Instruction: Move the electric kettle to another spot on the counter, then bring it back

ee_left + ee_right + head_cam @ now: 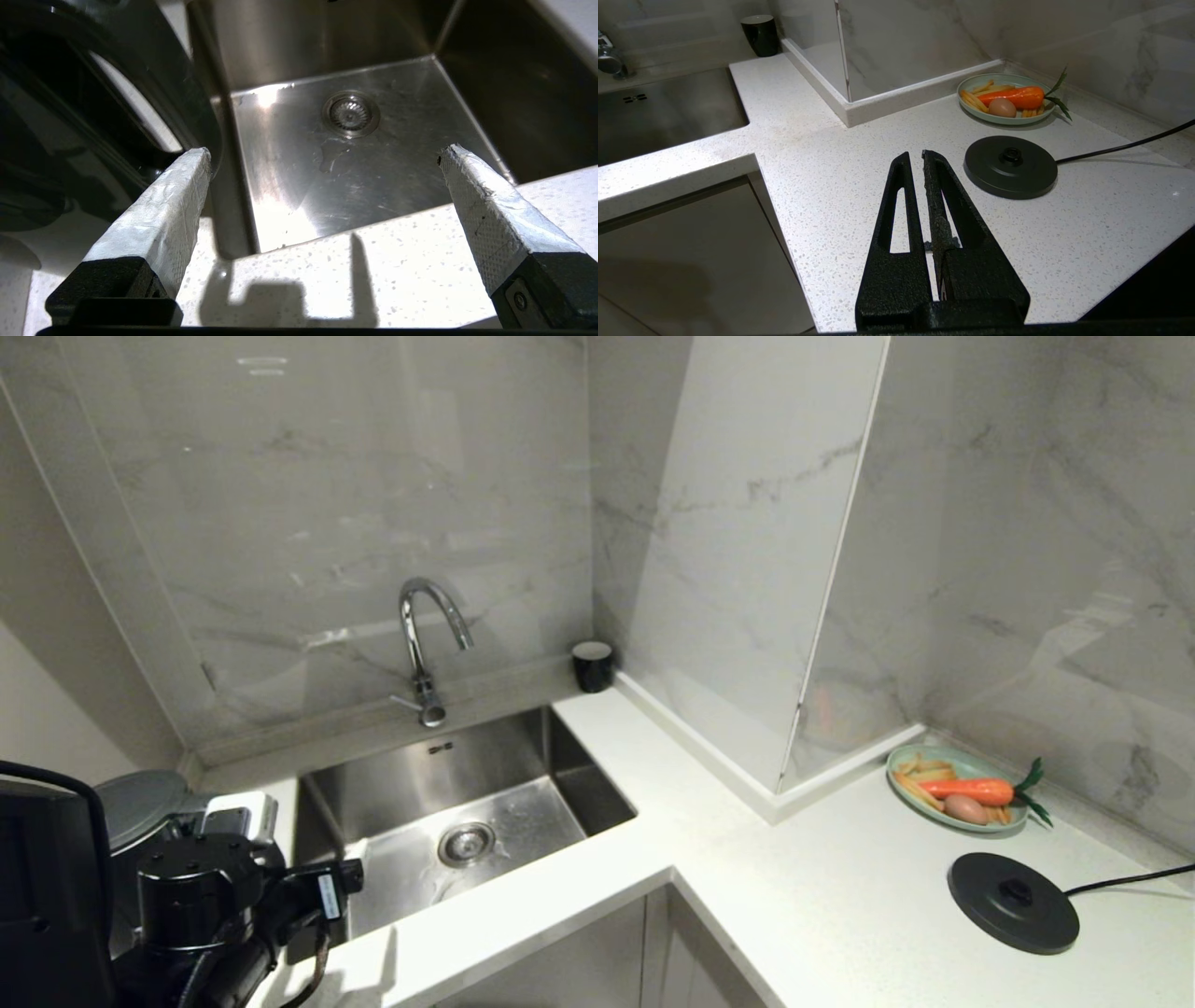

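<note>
With my left gripper [322,154] spread wide and empty beside the tall glossy black electric kettle [51,877] on the white speckled counter [840,915], I judge squaring on its handle comes first.

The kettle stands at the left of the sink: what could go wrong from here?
1. The kettle stands beside the sink, so a nudge from the open left gripper might tip it in.
2. One of the fingers is near the kettle's side and may bump it.
</note>
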`<state>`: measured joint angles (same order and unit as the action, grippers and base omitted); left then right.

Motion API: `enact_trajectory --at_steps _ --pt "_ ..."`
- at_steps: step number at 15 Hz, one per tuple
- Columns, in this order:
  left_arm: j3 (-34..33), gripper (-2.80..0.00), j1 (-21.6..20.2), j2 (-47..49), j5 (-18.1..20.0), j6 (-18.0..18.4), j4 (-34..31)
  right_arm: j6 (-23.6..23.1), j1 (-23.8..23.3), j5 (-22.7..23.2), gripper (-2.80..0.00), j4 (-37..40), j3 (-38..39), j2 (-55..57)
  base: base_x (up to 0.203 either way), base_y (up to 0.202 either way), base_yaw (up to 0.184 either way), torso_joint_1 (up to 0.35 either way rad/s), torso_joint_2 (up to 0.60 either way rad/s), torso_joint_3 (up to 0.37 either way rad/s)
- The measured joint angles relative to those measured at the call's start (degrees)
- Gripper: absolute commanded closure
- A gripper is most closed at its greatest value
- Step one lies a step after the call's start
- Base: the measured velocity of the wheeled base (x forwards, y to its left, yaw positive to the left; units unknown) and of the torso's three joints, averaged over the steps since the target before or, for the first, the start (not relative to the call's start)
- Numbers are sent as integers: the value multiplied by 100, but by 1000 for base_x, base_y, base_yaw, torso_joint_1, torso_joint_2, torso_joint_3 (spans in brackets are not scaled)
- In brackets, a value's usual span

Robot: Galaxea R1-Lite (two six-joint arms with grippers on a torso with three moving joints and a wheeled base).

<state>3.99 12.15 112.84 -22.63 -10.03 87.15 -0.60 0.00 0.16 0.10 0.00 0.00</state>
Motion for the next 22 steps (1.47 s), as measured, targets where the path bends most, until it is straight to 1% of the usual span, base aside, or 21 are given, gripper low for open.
enact_trajectory --at_steps 5,6,7,10,13,17,18,20,21,22 --pt "-311 -280 208 -617 -13 32 0 2 0 0 0 1 0 0 0 0 0 0 0 0" --pt "-347 -280 252 -785 -7 120 2 0 0 -2 0 -2 0 0 0 0 0 0 0 0" --pt "-358 0 282 -892 -2 213 2 0 0 1 0 0 0 0 0 0 0 0 0 0" --pt "-383 0 426 -1068 -2 243 -2 1 0 0 0 1 0 0 0 0 0 0 0 0" --pt "-271 0 598 -1223 -6 277 2 0 0 -2 0 -2 0 0 0 0 0 0 0 0" --pt "-188 0 964 -1535 -28 495 -2 0 0 1 0 4 0 0 0 0 0 0 0 0" --pt "-179 0 1059 -1695 -84 578 -19 0 0 -2 0 2 0 0 0 0 0 0 0 0" --pt "-77 0 1248 -2089 -321 742 -333 0 0 0 0 1 0 0 0 0 0 0 0 0" --pt "50 0 1332 -2335 -511 785 -642 0 0 -2 0 0 0 0 0 0 0 0 0 0" --pt "221 0 1391 -2592 -741 861 -1106 0 0 -2 0 0 0 0 0 0 0 0 0 0"
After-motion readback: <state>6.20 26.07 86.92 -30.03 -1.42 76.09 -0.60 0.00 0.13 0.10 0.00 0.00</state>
